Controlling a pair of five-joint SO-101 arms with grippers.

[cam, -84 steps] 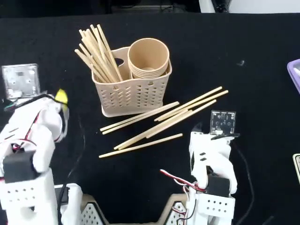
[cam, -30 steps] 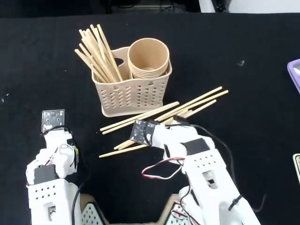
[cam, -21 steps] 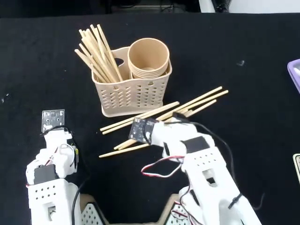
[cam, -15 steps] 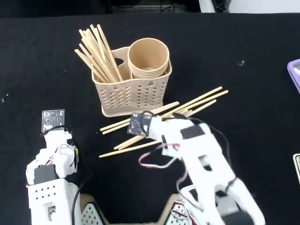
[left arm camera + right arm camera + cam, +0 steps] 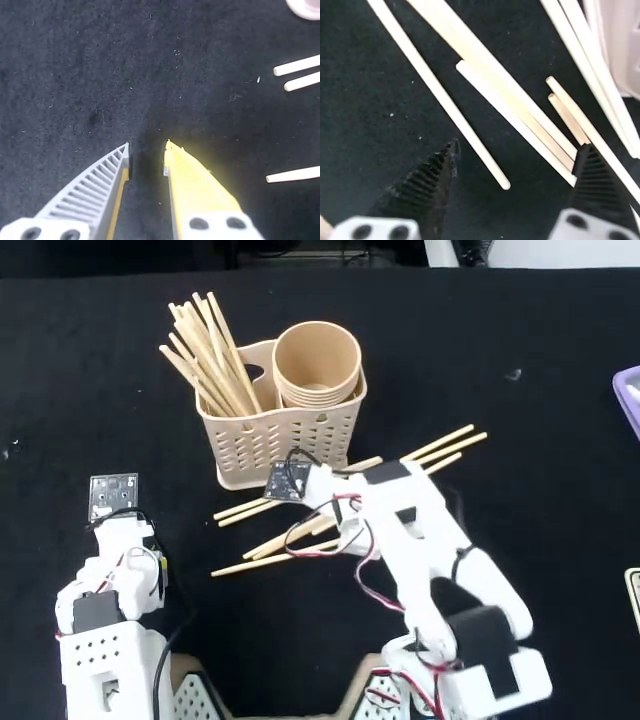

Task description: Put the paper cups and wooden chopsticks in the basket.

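Observation:
A beige slotted basket (image 5: 282,440) stands at the back of the black table. It holds a stack of paper cups (image 5: 316,362) and a bundle of wooden chopsticks (image 5: 205,345). Several loose chopsticks (image 5: 440,448) lie fanned on the cloth in front of it. My right arm (image 5: 410,525) stretches over them. Its gripper (image 5: 516,152) is open just above the pile, and chopstick ends (image 5: 490,95) lie between its black fingers. My left gripper (image 5: 148,148) hangs low over bare cloth, its grey and yellow fingers nearly together and holding nothing. A few chopstick tips (image 5: 295,65) show beyond it.
My left arm (image 5: 105,585) sits folded at the front left. A purple object (image 5: 628,390) pokes in at the right edge, with a pale object (image 5: 634,598) lower down. Bare black cloth lies to the left and right of the basket.
My right arm has unfolded and stretched forward and left over the loose chopsticks, towards the basket. My left arm folded back early on and has stayed still since.

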